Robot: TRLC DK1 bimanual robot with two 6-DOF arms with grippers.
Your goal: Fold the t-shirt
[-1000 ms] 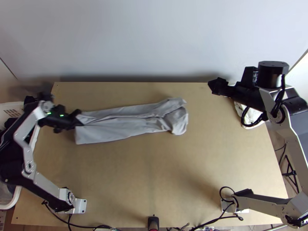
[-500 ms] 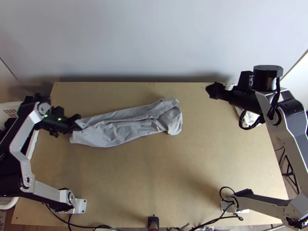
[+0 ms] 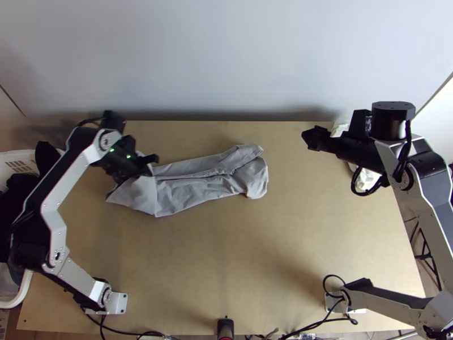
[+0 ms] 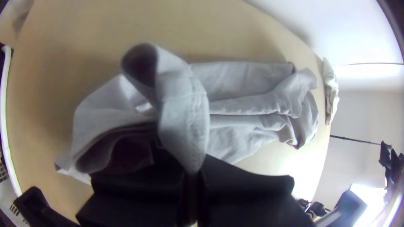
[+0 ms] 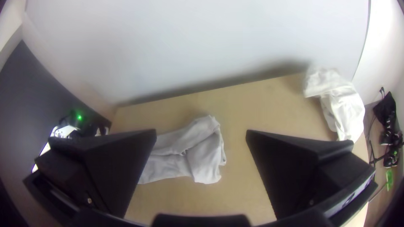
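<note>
The left gripper holds the t-shirt by one edge; the right gripper is wide, and counter stretches between t-shirt and it.

Soft, matt, wrinkled cloth is seen in the shirt, its hem roughened by stitching. The counter appears to be made of smooth, low-sheen wood. Matt black plastic is suggested by the jaws, satin metal by the links. The basket looks moulded in smooth plastic.
</note>
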